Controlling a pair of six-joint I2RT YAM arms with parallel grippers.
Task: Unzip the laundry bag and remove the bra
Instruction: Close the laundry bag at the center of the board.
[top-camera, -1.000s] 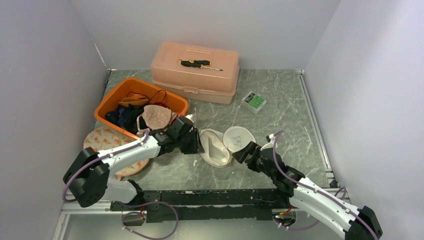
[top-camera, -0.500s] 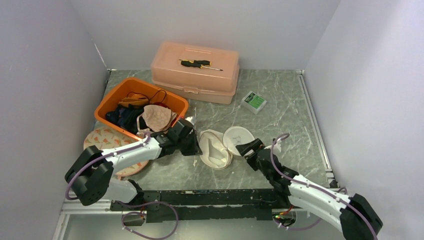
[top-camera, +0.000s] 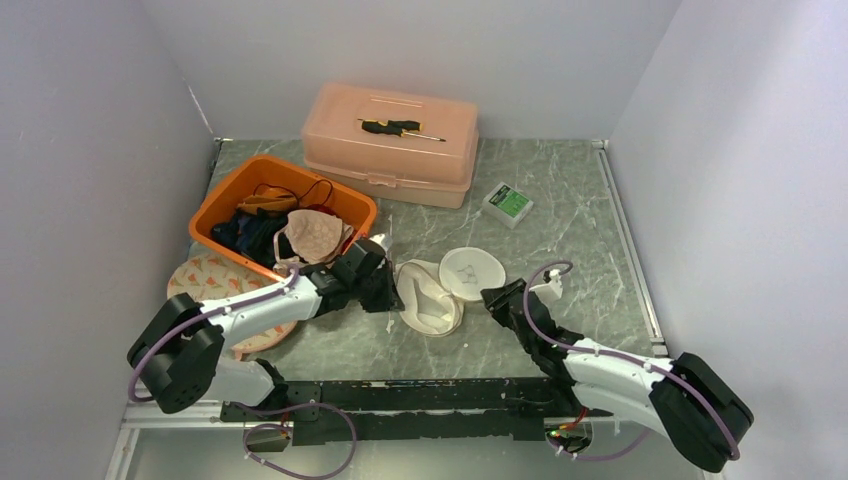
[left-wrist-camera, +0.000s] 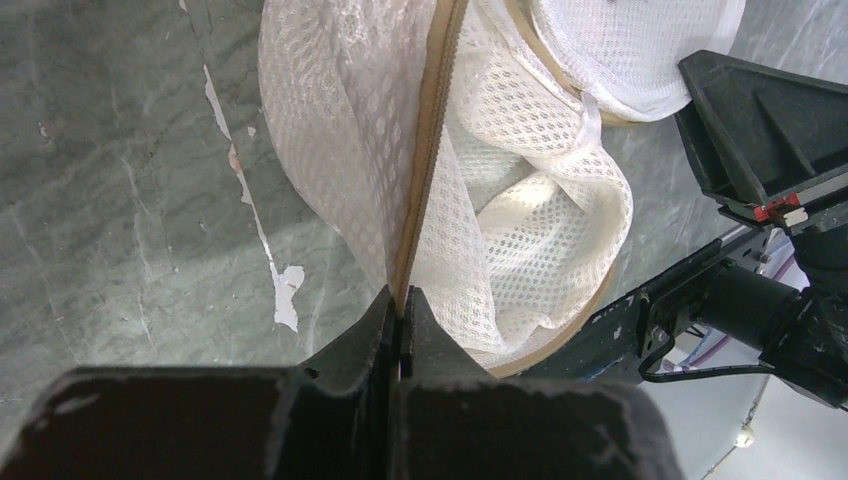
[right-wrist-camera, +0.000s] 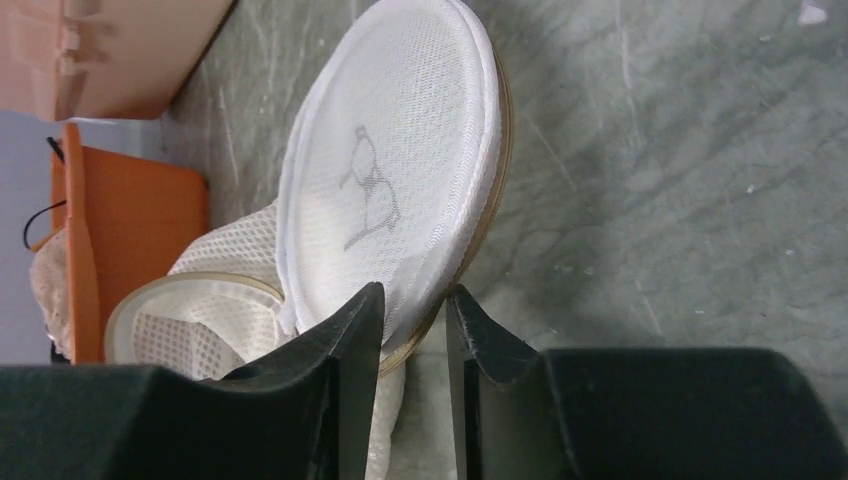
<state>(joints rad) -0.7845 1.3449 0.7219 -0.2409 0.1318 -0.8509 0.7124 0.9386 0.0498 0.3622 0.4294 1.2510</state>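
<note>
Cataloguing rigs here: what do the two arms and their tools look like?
Both arms, left and right, have white shells with black joints and bases. A purple cable loops along each. The tools, left and right, are black with wedge-shaped fingers; the right carries a small red-and-white tag.

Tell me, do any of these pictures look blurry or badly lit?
Top view: even, soft light, everything sharp but the moving right arm. Left wrist view: the white mesh laundry bag glares at its middle fold; the left hand is dark and soft-edged. Right wrist view: bag crisp, right hand dark and slightly blurred.
</note>
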